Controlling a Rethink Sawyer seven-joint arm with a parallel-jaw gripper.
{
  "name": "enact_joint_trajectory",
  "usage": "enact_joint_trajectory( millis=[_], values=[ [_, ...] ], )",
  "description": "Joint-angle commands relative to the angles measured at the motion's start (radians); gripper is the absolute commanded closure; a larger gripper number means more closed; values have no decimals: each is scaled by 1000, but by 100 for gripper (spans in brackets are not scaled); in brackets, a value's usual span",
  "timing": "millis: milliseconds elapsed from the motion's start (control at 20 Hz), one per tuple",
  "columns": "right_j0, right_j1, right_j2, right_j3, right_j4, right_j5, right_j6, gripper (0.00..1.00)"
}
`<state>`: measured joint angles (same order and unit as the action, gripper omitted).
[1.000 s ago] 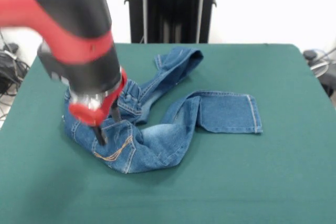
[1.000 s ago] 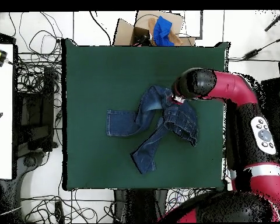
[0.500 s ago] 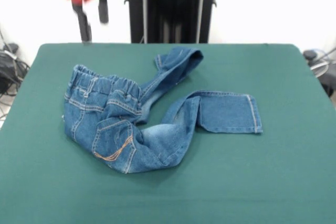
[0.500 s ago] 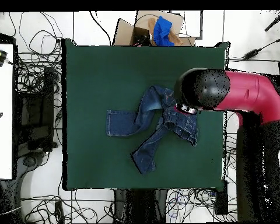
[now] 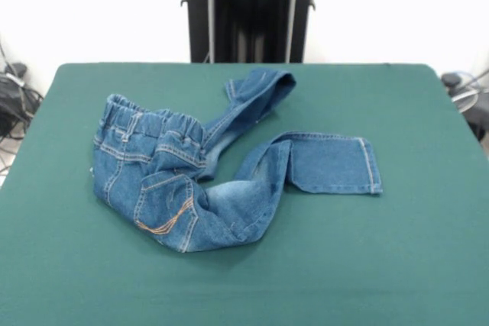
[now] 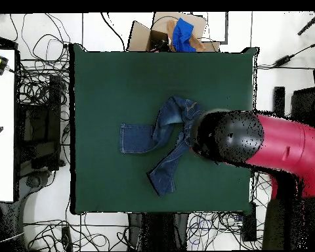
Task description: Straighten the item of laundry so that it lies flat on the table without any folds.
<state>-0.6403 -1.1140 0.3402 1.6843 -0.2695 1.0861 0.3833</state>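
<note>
Clearly the jeans [image 5: 206,177] lie crumpled mid-table [image 5: 397,265], seat bunched, legs bent and crossing; the arm [image 6: 252,141] hides its gripper, so I cannot tell whether it is open; better to pull the hems outward, one at a time.

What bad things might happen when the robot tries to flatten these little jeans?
The jeans are bunched at the waistband, with one leg bent over itself. Pulling one spot may just drag the whole pile across the table without opening the folds. From above, the arm hides the waistband end, so the next grab there might be misjudged.
</note>
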Motion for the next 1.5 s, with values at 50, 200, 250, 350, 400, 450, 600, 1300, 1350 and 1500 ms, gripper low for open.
enact_joint_trajectory(
  millis=[50,200,250,350,400,450,600,1300,1350,1500],
  values=[
    [-23,-49,-162,494,127,-385,372,0],
    [-26,-60,-190,572,161,-480,377,0],
    [-23,-63,-201,593,165,-508,377,0],
    [-14,-64,-215,634,165,-582,387,0],
    [-23,-52,-212,660,171,-633,379,0],
    [-23,-16,-216,669,162,-679,392,0],
    [-25,37,-229,697,152,-778,395,0],
    [-97,375,-257,734,137,-1187,380,0],
    [-93,384,-276,740,135,-1205,380,0],
    [-64,404,-347,764,118,-1279,379,0]
  ],
)
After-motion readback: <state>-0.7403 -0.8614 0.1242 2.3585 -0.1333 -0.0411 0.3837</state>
